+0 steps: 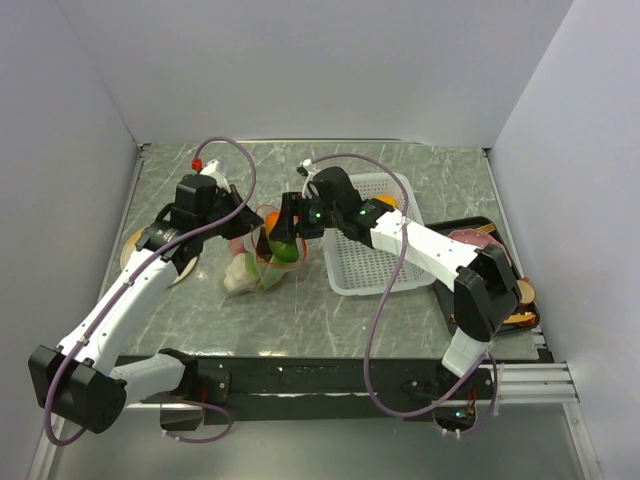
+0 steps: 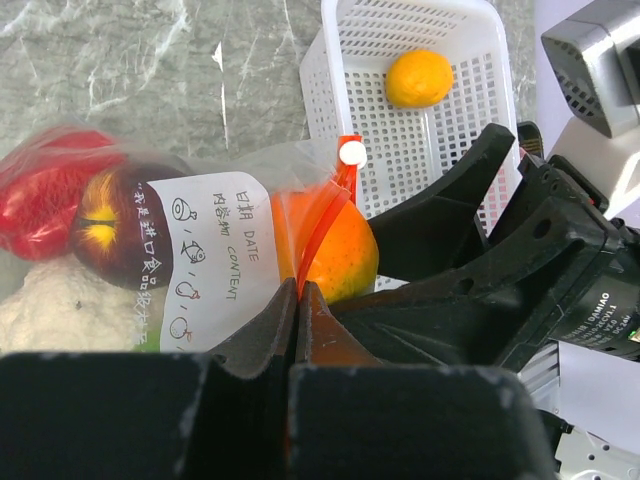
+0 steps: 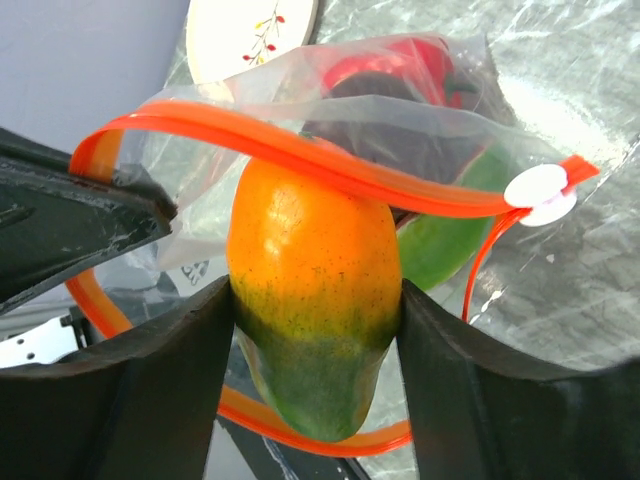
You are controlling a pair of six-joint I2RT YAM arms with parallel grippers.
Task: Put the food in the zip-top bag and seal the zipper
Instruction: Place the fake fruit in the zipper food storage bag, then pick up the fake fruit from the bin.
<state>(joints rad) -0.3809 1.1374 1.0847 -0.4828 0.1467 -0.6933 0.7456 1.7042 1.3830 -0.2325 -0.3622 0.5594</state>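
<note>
The clear zip-top bag (image 1: 252,270) lies left of the basket, and its mouth faces the right arm. My left gripper (image 2: 297,292) is shut on the orange-red zipper (image 2: 326,222) at the mouth's edge. My right gripper (image 3: 315,300) is opening around the green-orange mango (image 3: 312,290), whose orange end is inside the zipper loop (image 3: 300,152). A red pepper (image 2: 45,190), a dark purple ball (image 2: 110,228) and white cauliflower (image 2: 50,312) show through the bag. A green piece (image 3: 450,242) also lies inside. An orange (image 2: 420,78) sits in the basket.
The white perforated basket (image 1: 372,262) stands just right of the bag, under the right arm. A black tray (image 1: 500,228) with a pink slab is at the far right. A plate (image 1: 133,248) lies under the left arm. The zipper's white slider (image 3: 536,190) sits at its far end.
</note>
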